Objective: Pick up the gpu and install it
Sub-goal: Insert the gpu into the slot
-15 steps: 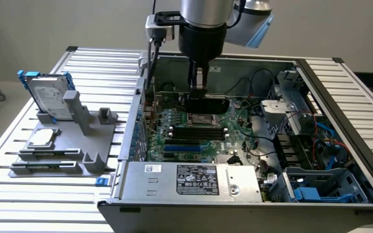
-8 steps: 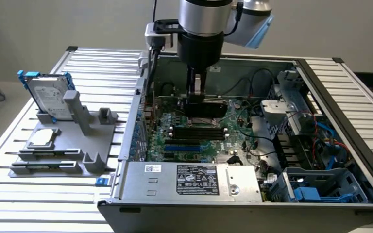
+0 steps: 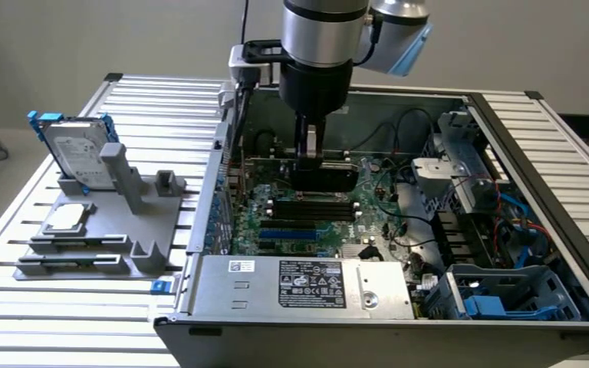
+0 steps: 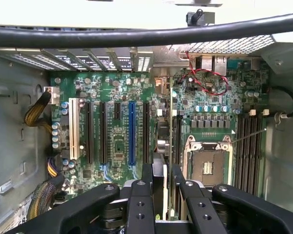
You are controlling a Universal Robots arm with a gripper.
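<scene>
Your gripper point(image 3: 315, 162) point(image 4: 160, 168) is clamped on the gpu point(image 3: 327, 181) point(image 4: 159, 187), a thin rectangular card with a black rounded cover, one finger pressing each face. The card stands on edge directly over the green motherboard point(image 3: 305, 222) point(image 4: 117, 126), near the board's middle. Its lower edge does not touch the board. The silver hard drive in its blue frame point(image 3: 74, 149) sits well apart from the motherboard.

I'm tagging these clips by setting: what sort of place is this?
Probably a robotics lab's computer-assembly bench: a gripper holds the gpu inside an open computer case, on a slatted table, beside a grey fixture holding a hard drive.
</scene>
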